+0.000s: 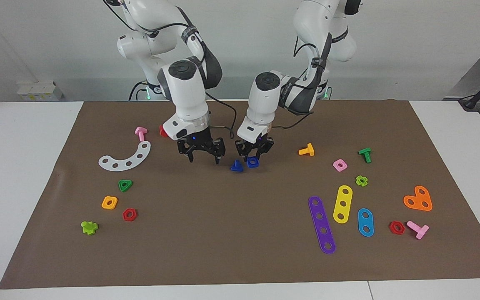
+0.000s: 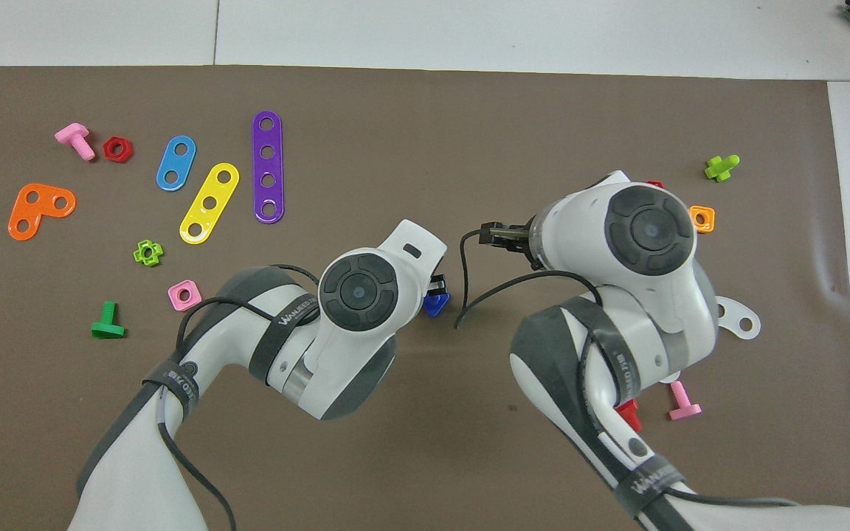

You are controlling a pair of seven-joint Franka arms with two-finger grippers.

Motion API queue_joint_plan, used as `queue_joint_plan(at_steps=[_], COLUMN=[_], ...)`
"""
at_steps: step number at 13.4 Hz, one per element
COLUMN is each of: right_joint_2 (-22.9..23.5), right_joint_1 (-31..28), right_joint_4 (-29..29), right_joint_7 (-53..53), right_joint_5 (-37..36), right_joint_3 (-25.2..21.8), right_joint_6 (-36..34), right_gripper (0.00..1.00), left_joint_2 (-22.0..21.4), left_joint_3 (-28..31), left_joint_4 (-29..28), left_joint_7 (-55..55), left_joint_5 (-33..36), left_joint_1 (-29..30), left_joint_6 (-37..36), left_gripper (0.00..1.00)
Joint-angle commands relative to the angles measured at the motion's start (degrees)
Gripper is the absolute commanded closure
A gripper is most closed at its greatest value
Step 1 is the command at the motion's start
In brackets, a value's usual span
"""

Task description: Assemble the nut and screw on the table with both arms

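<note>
Purple strip (image 1: 322, 224) up front; blue nut (image 1: 253, 162) in clenched L fingers (image 1: 253, 156), blue tri-head screw (image 1: 236, 166) just beside, R fingers (image 1: 203, 157) released.

A robotics lab: two white jointed arms (image 1: 181, 83) with black cables stand at twelve o'clock of a white worktop (image 1: 27, 166) under a brown mat (image 1: 223, 229), bare white wall above, bright plastic toy parts (image 1: 342, 204) scattered.
</note>
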Motion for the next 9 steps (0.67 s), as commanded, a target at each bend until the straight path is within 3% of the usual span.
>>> queue_joint_plan(at_steps=[1, 5, 9], right_joint_2=[-5.0, -10.6, -12.1], right_joint_1=[-5.2, -9.5, -12.4], right_joint_4=[-1.0, -0.9, 1.8], right_joint_7=[-8.5, -15.5, -21.8], right_joint_5=[0.9, 0.9, 1.0], right_joint_3=[0.6, 0.5, 0.1], right_joint_6=[-5.0, -12.2, -18.1], right_gripper=[0.03, 0.03, 0.03], left_joint_2=[2.7, 5.4, 5.9], left_joint_3=[0.8, 0.9, 0.9], left_joint_4=[3.6, 5.8, 5.9], left_joint_7=[-1.0, -1.2, -1.2], left_joint_5=[-1.1, -1.2, -1.1], left_joint_1=[-1.8, -3.3, -4.2], left_joint_6=[-0.6, -0.5, -0.6], left_gripper=[1.00, 1.00, 1.00])
